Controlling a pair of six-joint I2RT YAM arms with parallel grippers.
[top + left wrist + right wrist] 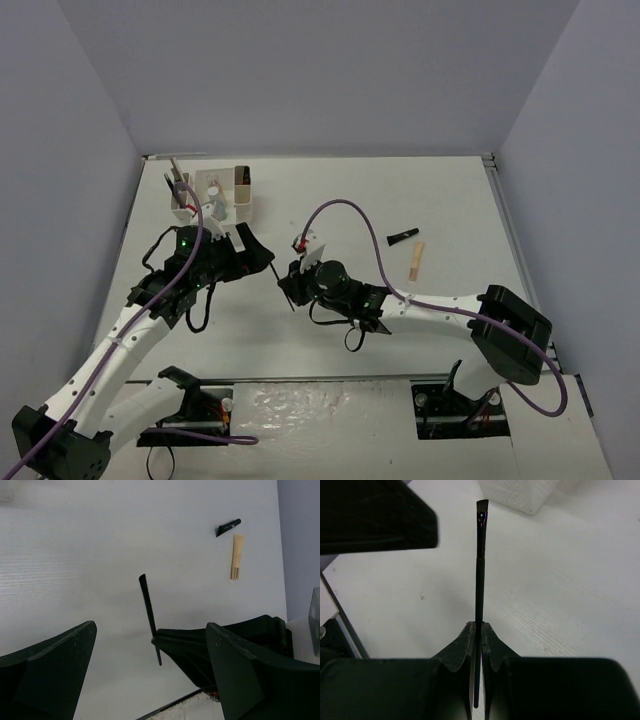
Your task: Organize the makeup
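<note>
The thin black brush (480,565) sits just left of centre in the top view, nipped low on its handle between the tips of my right gripper (480,628). The jaws are closed on it, and the bristle end points away toward the upper left. It looks clear of the table, though I cannot be sure from these views.

My left gripper (150,630) hangs just beside it with its jaws spread wide and nothing in them. In its own wrist view the brush stands in the gap between its fingers.

The white compartmented box (215,205) stands in the upper left of the top view, past the left gripper, with several items already upright in it.

I judge the step to be getting this brush into that box — directly or by passing it across. To do it well I would keep the pinch firm, since so slim a handle can pivot. I would also keep the brush in line with the jaws and lower it into a free compartment without knocking what stands there.

A black tube (402,236) and a tan tube (416,260) lie right of centre — those are for later.
</note>
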